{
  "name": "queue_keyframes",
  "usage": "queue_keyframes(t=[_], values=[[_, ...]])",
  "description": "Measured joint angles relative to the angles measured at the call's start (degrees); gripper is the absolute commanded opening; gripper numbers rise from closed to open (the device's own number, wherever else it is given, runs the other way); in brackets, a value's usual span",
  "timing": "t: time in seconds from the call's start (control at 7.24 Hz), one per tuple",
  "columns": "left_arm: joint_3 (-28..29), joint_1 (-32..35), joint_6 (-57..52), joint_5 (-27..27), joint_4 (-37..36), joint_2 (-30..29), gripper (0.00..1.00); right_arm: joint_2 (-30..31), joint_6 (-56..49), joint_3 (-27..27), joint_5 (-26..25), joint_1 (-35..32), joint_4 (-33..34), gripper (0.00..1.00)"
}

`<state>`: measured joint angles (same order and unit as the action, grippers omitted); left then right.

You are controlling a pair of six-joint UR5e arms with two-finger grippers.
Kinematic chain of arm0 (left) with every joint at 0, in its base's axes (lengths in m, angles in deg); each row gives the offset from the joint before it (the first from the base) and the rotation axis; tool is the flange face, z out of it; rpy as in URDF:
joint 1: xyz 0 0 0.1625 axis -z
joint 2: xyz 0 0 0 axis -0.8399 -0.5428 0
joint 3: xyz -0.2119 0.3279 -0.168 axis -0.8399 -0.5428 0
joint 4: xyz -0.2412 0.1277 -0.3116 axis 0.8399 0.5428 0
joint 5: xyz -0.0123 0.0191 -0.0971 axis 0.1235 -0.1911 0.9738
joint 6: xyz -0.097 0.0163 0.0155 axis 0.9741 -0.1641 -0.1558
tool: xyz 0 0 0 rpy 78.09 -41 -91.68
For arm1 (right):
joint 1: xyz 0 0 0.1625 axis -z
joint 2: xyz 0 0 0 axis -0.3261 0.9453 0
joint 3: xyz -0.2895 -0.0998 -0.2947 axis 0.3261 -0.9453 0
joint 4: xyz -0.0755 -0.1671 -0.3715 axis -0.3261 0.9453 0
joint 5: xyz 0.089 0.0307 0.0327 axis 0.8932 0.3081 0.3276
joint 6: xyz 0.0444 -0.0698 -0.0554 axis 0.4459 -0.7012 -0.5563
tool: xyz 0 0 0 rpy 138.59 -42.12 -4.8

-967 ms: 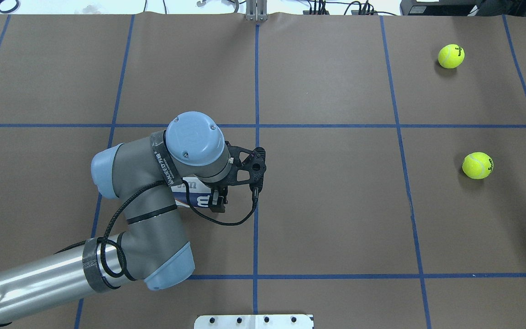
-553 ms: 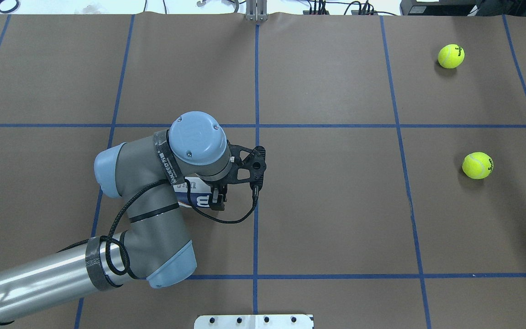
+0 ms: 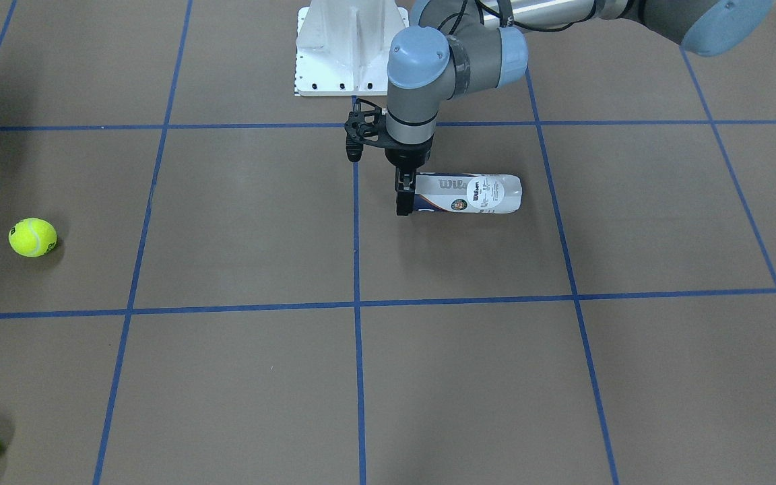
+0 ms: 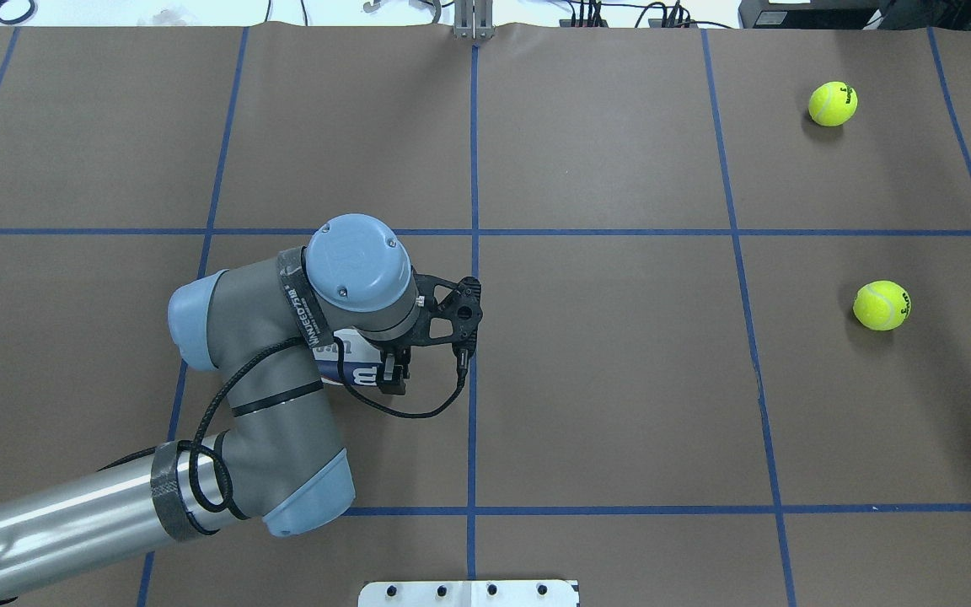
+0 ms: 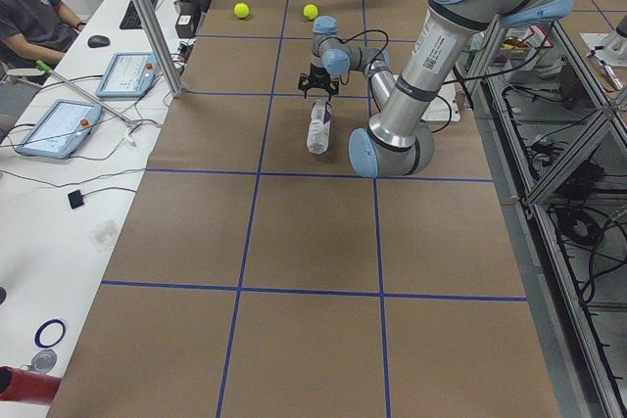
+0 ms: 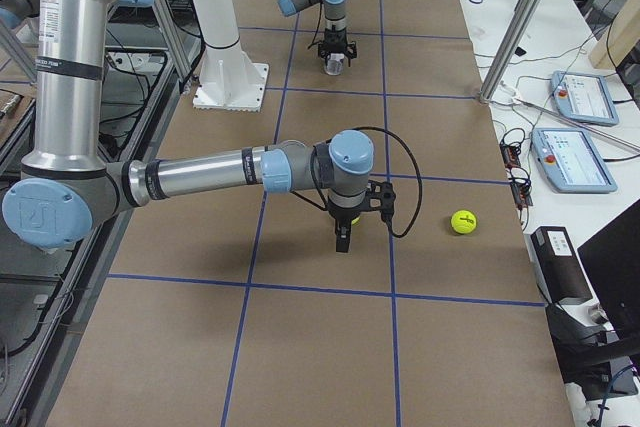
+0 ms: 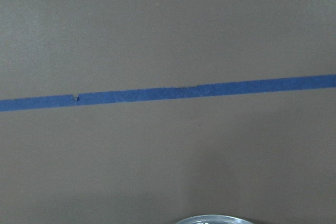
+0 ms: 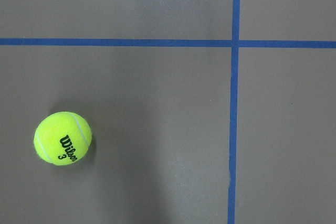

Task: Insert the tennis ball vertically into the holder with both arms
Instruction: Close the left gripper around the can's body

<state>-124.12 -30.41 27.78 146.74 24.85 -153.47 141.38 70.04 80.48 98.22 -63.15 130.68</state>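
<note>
The holder [image 3: 465, 194] is a clear can with a navy and white label. It lies on its side on the brown table and is mostly hidden under the wrist in the overhead view [image 4: 351, 373]. My left gripper [image 3: 403, 199] points down and is open at the holder's rim end; the metal rim [image 7: 212, 220] shows at the left wrist view's bottom edge. Two tennis balls [image 4: 832, 103] [image 4: 882, 304] lie far off on the table's right side. My right gripper [image 6: 343, 239] hangs above the table near one ball [image 8: 63, 138]; I cannot tell whether it is open or shut.
The white pedestal base [image 3: 351, 47] stands at the robot's table edge, just behind the left arm. Blue tape lines [image 4: 473, 371] cross the table. An operator [image 5: 34, 12] sits at a desk with tablets beyond the table's far side.
The left wrist has shifted slightly left and turned a little, and the holder's end has moved with it. The balls have not moved.
</note>
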Motion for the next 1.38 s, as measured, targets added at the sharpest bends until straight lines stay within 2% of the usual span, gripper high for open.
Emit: queue_keyframes(t=[0.69,1.38], values=[[-4.3,0.3,-0.4,0.1,0.0,2.0,1.00,0.0,0.0,0.0,0.1,0.0,0.0,0.99],[-2.7,-0.1,-1.0,-0.2,0.1,3.1,1.00,0.1,0.0,-0.1,0.1,0.0,0.1,0.99]])
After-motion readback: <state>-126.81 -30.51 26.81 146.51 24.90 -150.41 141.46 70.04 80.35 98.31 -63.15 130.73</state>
